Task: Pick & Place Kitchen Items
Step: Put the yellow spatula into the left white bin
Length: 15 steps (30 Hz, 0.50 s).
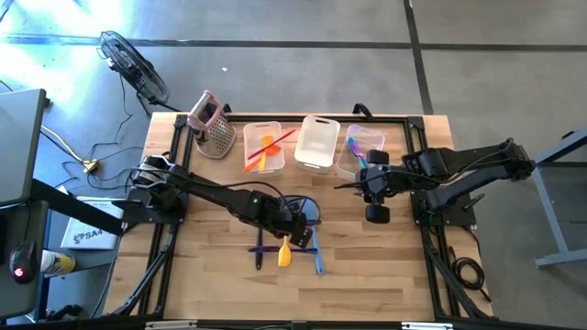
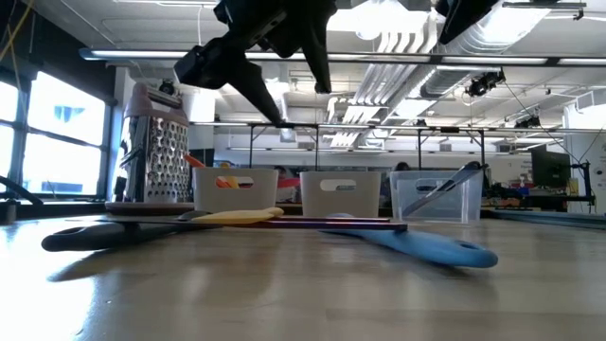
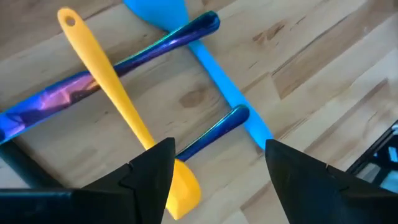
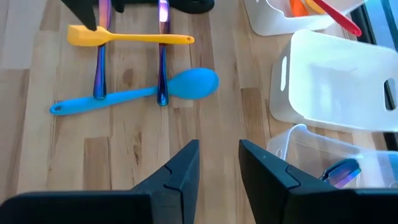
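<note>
The task stands partly complete. Three bins sit in a row at the far side of the tabletop: the left bin already holds an orange utensil and a red one; the middle bin appears to hold nothing; the right bin holds at least one iridescent blue-purple utensil, and how many more cannot be told. Five utensils remain loose near the middle of the tabletop, lying crossed over one another: a yellow spatula, a blue spoon, a black-handled utensil, and two iridescent purple-blue handles, one longer and one shorter. The left claw hovers directly above this cluster, fingers spread wide and empty, the shorter handle and the yellow spatula's blade lying between them; in my judgement it is lining up for the next pick, with no contact yet. The right claw waits above the tabletop near the right bin, its fingers part-way apart with nothing visible between them. The metal grater stands beside the left bin, untouched. Outstanding: five items to be collected and placed.
</note>
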Available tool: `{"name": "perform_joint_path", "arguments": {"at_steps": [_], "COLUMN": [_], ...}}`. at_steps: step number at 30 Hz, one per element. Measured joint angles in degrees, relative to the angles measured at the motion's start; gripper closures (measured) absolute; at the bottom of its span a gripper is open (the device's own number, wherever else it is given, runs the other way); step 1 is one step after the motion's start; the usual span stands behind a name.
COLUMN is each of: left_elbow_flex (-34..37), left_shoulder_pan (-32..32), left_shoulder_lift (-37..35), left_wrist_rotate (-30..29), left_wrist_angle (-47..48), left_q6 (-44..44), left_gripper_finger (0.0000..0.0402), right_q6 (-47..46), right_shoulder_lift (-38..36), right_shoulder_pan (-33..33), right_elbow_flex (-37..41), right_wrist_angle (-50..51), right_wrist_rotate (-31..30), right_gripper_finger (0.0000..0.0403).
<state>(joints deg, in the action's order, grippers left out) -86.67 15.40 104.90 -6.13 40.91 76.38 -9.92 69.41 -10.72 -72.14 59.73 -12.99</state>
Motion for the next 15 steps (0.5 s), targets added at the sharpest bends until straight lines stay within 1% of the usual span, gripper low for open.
{"name": "perform_joint_path", "arguments": {"at_steps": [7,11,13,15], "left_elbow_flex": [0.0,0.0,-0.6,-2.1], "left_shoulder_pan": [0.0,0.0,0.0,0.0], "left_shoulder_lift": [0.0,0.0,0.0,0.0], "left_wrist_rotate": [0.7,0.2,-1.2,-2.6], "left_wrist_angle": [-3.2,-9.6,-12.7,-14.1], "left_q6": [5.7,7.2,7.9,7.8], "left_gripper_finger": [0.0158,0.0158,0.0158,0.0158], "right_q6": [5.9,8.6,9.7,10.6], "right_shoulder_lift": [0.0,0.0,0.0,0.0], "right_shoulder_pan": [0.0,0.0,0.0,0.0], "right_elbow_flex": [0.0,0.0,0.0,0.0], "right_wrist_angle": [0.1,3.3,5.2,6.2], "right_wrist_rotate": [0.4,6.0,9.0,10.5], "right_gripper_finger": [0.0298,0.0298,0.0298,0.0298]}}
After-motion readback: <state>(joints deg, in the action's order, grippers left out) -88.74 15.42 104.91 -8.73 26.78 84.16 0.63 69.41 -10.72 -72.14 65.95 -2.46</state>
